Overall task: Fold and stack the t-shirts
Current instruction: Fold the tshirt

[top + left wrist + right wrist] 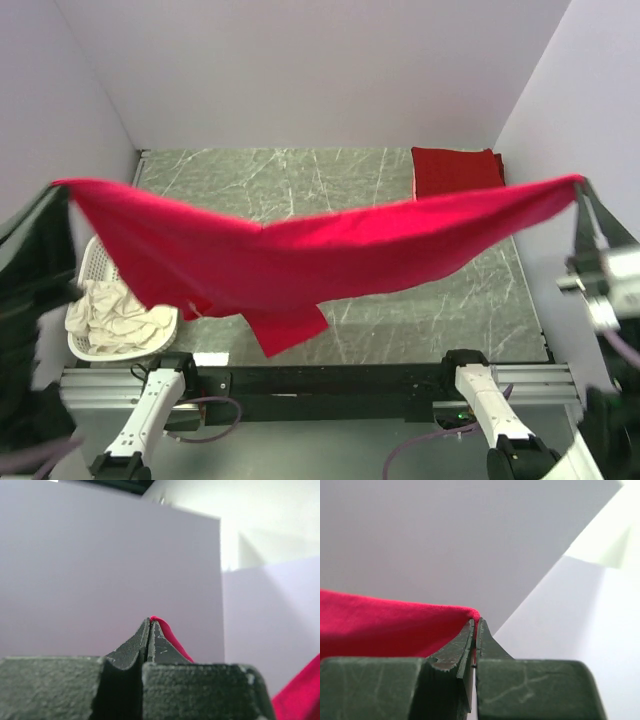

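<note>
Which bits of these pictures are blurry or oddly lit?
Top external view: the left arm and right arm are smeared and out of focus, and the crimson t-shirt is blurred near the grippers. Left wrist view: the left gripper is sharp, with a soft shadow on the wall behind. Right wrist view: the right gripper is sharp, with a washed-out patch top right.

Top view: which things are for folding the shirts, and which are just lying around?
For the job: red shirt, stretched in the air between the left gripper and right gripper; folded maroon shirt at the far right; cream cloth in the basket.
Just there: basket; table.
</note>
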{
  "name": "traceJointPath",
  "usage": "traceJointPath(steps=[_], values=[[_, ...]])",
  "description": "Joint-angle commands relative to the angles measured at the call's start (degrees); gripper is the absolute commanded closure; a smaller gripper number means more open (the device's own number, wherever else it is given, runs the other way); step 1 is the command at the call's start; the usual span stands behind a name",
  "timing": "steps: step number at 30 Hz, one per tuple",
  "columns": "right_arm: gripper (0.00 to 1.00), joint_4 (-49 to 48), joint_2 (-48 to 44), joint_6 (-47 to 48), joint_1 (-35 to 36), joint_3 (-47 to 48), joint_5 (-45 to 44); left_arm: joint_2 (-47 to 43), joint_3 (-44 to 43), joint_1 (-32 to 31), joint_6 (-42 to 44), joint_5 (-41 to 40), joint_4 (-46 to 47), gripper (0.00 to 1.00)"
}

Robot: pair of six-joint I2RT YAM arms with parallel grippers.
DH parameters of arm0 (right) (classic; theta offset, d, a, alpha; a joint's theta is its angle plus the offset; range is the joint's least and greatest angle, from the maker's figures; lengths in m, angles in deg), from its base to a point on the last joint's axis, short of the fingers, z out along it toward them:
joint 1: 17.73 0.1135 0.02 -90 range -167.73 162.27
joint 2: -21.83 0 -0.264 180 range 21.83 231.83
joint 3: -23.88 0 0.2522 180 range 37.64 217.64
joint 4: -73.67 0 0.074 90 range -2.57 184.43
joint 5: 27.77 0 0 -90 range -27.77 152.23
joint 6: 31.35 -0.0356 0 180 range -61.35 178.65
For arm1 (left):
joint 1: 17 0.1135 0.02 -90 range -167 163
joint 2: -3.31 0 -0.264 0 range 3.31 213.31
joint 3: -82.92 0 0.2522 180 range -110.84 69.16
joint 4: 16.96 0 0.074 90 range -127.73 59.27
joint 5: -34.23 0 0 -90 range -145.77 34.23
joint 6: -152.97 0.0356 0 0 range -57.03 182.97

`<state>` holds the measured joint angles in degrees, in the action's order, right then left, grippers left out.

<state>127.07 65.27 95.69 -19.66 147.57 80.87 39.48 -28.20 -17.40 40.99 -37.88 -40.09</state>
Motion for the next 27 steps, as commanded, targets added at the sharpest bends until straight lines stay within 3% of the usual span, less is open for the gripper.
traceJointPath(steps=[1, 7, 11, 20, 23, 27], values=[[1.0, 5.1, 2.08, -2.5, -0.44, 3.62, -3.69, 3.91, -6.6, -2.92, 0.88, -2.5, -0.73, 1.0], [1.0, 2.56, 3.31, -2.06, -0.44, 3.2, -6.5, 6.37, -8.03, -5.31, 4.31, -6.29, -1.53, 1.0], [1.0, -2.71, 3.58, -2.14, -0.44, -8.48, -6.24, 6.12, -1.45, -5.31, 5.54, -7.43, 0.65, 1.0], [1.0, -22.46, 8.75, -4.43, -0.44, -40.21, 2.98, 5.05, 32.98, -5.31, 5.72, -13.4, 9.27, 1.0], [1.0, -27.83, 15.69, -5.31, -0.44, -45.41, 5.35, 11.28, 39.24, -5.22, 5.89, -15.51, 14.02, 1.0], [1.0, -32.51, 31.03, -4.79, -0.35, -46.56, 7.91, 26.54, 41.9, -4.35, 3.61, -16.22, 17.97, 1.0]])
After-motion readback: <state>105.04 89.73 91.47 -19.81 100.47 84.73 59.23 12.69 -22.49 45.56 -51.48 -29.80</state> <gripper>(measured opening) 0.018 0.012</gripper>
